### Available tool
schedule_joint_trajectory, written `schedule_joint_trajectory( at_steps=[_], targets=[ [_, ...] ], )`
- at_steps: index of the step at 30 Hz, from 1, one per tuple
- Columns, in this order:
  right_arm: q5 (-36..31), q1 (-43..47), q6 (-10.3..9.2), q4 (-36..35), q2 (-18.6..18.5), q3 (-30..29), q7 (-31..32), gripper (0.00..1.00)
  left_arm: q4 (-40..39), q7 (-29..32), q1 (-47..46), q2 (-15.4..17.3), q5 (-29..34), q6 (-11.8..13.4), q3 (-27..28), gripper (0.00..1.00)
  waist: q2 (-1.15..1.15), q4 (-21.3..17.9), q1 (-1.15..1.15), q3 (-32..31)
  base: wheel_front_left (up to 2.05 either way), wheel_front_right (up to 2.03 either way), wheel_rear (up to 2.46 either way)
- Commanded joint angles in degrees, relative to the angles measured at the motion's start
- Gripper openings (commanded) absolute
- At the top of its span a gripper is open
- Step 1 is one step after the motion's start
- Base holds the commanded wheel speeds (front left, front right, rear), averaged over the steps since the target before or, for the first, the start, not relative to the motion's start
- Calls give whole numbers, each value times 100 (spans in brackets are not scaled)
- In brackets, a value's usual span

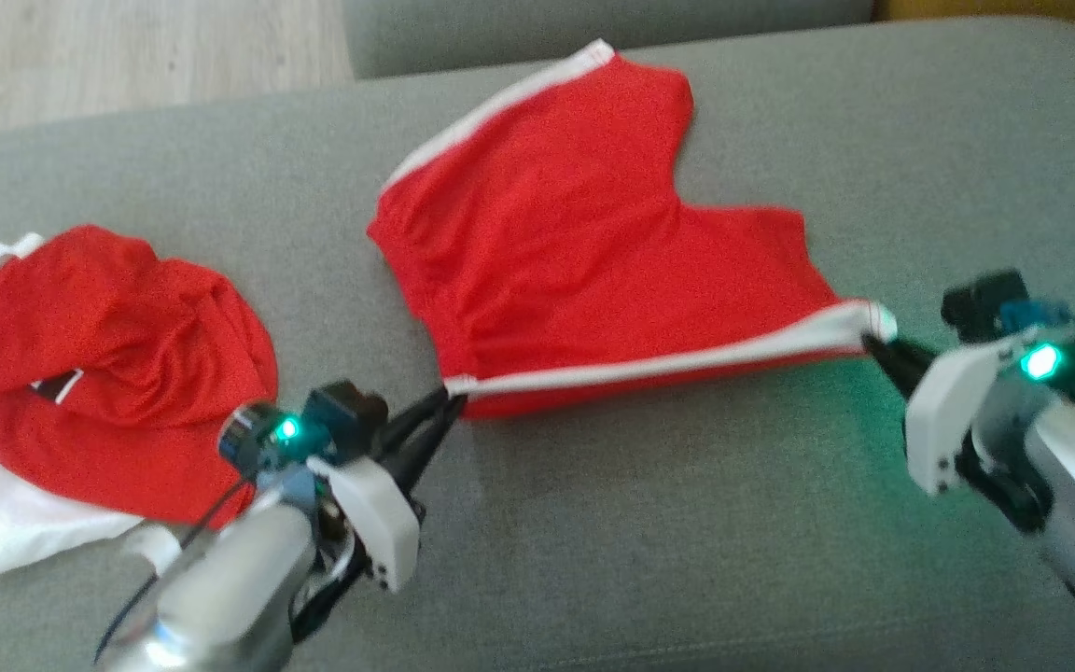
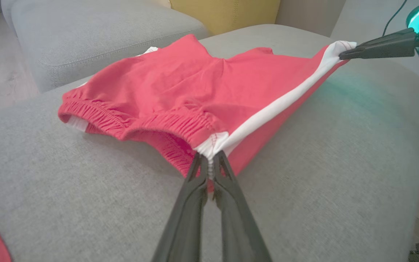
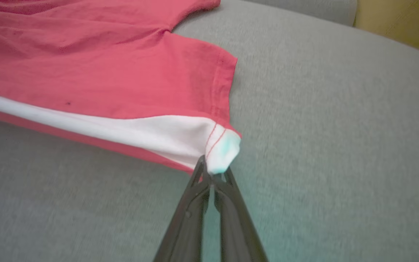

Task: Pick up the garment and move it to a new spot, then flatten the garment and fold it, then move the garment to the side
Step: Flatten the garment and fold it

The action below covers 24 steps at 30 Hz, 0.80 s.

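Left gripper (image 2: 209, 159) clamps red shorts' (image 1: 575, 252) gathered waistband corner | right gripper (image 3: 213, 171) clamps hem corner | white stripe (image 1: 649, 360) taut between

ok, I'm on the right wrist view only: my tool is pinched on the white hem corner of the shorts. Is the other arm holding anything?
Observer: Yes, the left tool is shut on the shorts, at the waistband end of the same white stripe.
Operator: Is the stripe taut between them?
Observer: In the head view it runs nearly straight from the left tool to the right tool. That edge looks lifted, and the rest lies on the grey cushion.
Operator: Anything else on the cushion?
Observer: A crumpled red and white garment pile on the robot's left, apart from the shorts.
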Motion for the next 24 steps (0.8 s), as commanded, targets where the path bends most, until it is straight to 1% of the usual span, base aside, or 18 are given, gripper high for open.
schedule_joint_trajectory(
  at_steps=[1,9,17,21,24],
  targets=[
    [98,102,-5,-196,-255,34,64,0,-155,-30,-124,195,16,7,180,0,0,-7,0,-162,0,0,0],
    [720,870,-5,-1222,-1060,157,864,0,-426,-20,575,263,-4,24,-58,0,0,-99,0,-632,0,0,0],
    [1218,1498,-5,-2369,-1816,-78,1699,0,-1300,239,1136,548,-105,236,-170,0,0,-147,0,-743,0,0,0],
    [1209,1605,-5,-2766,-2022,-392,1915,0,-1700,371,1134,661,-148,360,-103,0,0,-117,0,-673,0,0,0],
    [1081,1551,-5,-2907,-2042,-536,1979,0,-1814,410,1058,679,-153,408,-55,0,0,-94,0,-610,0,0,0]
  ],
)
